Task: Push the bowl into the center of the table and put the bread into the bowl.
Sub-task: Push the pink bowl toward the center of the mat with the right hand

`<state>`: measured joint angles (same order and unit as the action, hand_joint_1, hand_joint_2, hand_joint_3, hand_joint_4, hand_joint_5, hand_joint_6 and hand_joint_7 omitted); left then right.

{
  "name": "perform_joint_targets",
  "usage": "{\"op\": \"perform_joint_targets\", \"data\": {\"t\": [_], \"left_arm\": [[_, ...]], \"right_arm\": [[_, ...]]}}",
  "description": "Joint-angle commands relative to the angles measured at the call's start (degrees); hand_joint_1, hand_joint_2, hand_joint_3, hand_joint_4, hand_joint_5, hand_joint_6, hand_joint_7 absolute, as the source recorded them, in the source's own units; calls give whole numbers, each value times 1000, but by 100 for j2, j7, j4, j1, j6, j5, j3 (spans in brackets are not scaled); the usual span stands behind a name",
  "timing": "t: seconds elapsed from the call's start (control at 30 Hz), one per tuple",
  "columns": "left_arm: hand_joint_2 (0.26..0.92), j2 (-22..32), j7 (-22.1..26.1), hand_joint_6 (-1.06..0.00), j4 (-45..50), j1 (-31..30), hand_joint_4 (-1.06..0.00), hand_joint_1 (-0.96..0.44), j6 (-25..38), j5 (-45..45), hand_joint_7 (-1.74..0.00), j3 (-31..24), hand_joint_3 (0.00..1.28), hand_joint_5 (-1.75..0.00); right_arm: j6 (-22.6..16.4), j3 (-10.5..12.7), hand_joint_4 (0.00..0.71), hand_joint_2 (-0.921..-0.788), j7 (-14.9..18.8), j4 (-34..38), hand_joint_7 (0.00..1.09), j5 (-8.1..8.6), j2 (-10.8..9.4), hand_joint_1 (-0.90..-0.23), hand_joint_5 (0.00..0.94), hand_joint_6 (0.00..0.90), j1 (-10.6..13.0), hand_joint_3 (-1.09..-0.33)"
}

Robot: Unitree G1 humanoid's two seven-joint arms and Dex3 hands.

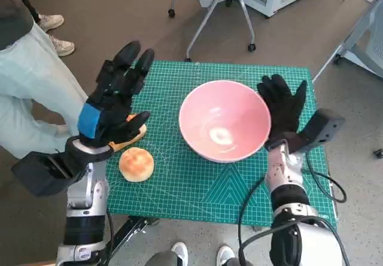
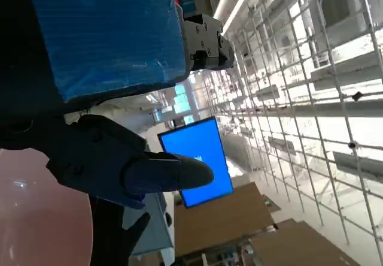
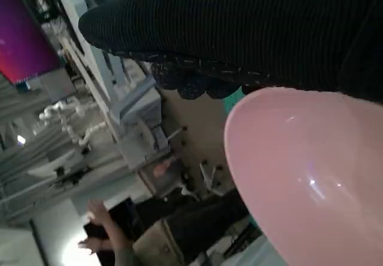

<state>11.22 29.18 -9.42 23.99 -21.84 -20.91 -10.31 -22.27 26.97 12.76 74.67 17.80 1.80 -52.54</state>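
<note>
**On the green mat: bowl mid-table, bread outside it, both hands empty**

Nearest the robot, bread (image 1: pixel 136 164) sits on the green cutting mat (image 1: pixel 197 194), toward the near-left part. Round bun, nothing touching it, well clear of the bowl.

Left hand (image 1: pixel 114 101) is raised above the mat's left edge, beyond the bread. Fingers spread and pointing away, thumb out toward the bowl, nothing held. Something orange (image 1: pixel 133 135) peeks out under the hand; can't tell what it is.

Pink bowl (image 1: pixel 224 120) stands upright around mid-mat, slightly right of center, empty inside.

Right hand (image 1: pixel 282 107) is at the bowl's right rim, fingers extended and apart, holding nothing. Right wrist view has the glove (image 3: pixel 251 32) running along the bowl's rim (image 3: pixel 287 98); contact looks likely, can't confirm.

Left of the table: a person's pale trouser legs (image 1: pixel 30 92) and white sneakers (image 1: pixel 57 35). Beyond the far edge: a wheeled chair base (image 1: pixel 209 14).
</note>
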Motion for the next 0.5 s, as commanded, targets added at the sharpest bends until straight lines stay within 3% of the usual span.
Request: {"op": "perform_joint_targets", "data": {"t": [0.03, 0.27, 0.5], "left_arm": [[921, 21, -120, 1, 136, -80, -128, -579, -58, 91, -434, -20, 343, -7], [921, 16, -223, 1, 182, -118, -130, -582, -80, 192, -435, 21, 341, -7], [921, 49, -228, 1, 229, -188, -131, -586, -103, 205, -437, 24, 340, -6]], "right_arm": [[174, 65, 188, -921, 44, 126, 232, 42, -184, -564, 8, 223, -60, -874], [272, 114, 184, -921, 47, 132, 215, 47, -267, -564, 3, 231, -175, -859], [193, 69, 181, -921, 76, 76, 206, -48, -51, -551, 1, 238, -191, -867]]}}
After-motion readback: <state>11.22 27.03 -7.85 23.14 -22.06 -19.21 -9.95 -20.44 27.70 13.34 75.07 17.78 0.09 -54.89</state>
